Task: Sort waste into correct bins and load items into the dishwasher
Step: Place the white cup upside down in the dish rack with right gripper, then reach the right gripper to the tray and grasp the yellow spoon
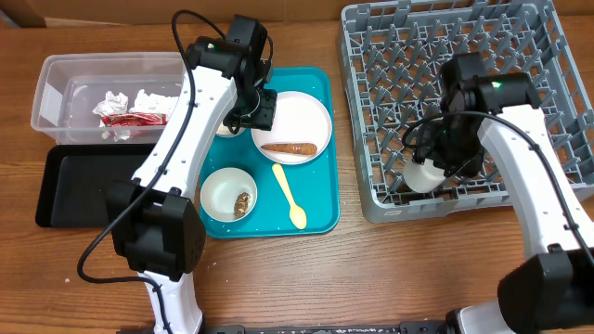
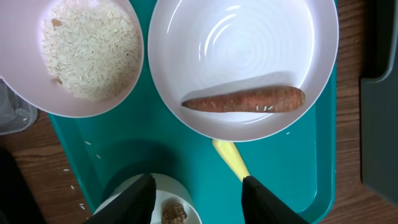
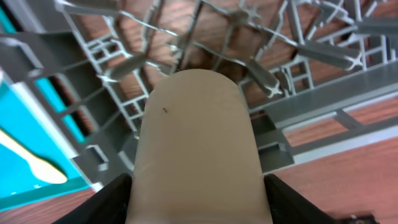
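Note:
My left gripper [image 1: 260, 109] [image 2: 199, 194] is open and empty, hovering over the teal tray. Below it sits a pale plate [image 1: 302, 116] [image 2: 249, 43] with the orange carrot stick [image 1: 290, 147] [image 2: 245, 99]. A bowl of white rice [image 2: 87, 50] lies left of the plate, mostly hidden under the arm in the overhead view. A bowl [image 1: 228, 193] holds the brown lump [image 2: 174, 213]. The yellow spoon [image 1: 290, 195] [image 2: 231, 158] lies on the tray. My right gripper [image 1: 434, 160] [image 3: 199, 208] is shut on the white cup [image 1: 419, 178] [image 3: 196, 137], at the front-left part of the grey dish rack [image 1: 520, 56] [image 3: 323, 93].
The teal tray [image 1: 320, 218] [image 2: 186, 149] sits mid-table. The clear tub [image 1: 56, 93] at the back left holds crumpled white paper [image 1: 116, 100] and a red-and-white wrapper [image 1: 139, 118]. The black tray [image 1: 79, 190] lies in front of it.

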Action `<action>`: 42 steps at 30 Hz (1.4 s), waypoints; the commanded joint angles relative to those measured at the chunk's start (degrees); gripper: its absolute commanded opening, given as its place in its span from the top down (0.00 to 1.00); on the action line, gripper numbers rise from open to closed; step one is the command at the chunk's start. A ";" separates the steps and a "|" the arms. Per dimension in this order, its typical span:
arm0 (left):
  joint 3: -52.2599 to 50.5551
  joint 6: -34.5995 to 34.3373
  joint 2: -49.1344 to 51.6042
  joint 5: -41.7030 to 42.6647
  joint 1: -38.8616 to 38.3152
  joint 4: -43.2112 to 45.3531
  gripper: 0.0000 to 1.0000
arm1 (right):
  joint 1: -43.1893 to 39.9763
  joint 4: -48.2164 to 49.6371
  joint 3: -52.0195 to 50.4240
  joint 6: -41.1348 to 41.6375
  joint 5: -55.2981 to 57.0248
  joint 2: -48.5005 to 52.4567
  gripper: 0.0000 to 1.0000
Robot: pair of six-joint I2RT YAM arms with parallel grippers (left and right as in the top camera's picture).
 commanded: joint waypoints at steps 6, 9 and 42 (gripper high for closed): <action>0.85 -0.76 -0.04 -1.09 -0.13 0.07 0.51 | 0.15 0.63 0.59 1.16 1.84 3.98 0.46; 0.85 -0.74 -0.04 -1.07 -0.13 0.04 0.50 | 0.15 0.63 0.59 1.05 1.84 4.02 0.31; 0.87 -5.31 -0.04 0.92 8.46 0.31 0.47 | 30.69 18.18 0.83 5.64 -7.21 3.41 0.28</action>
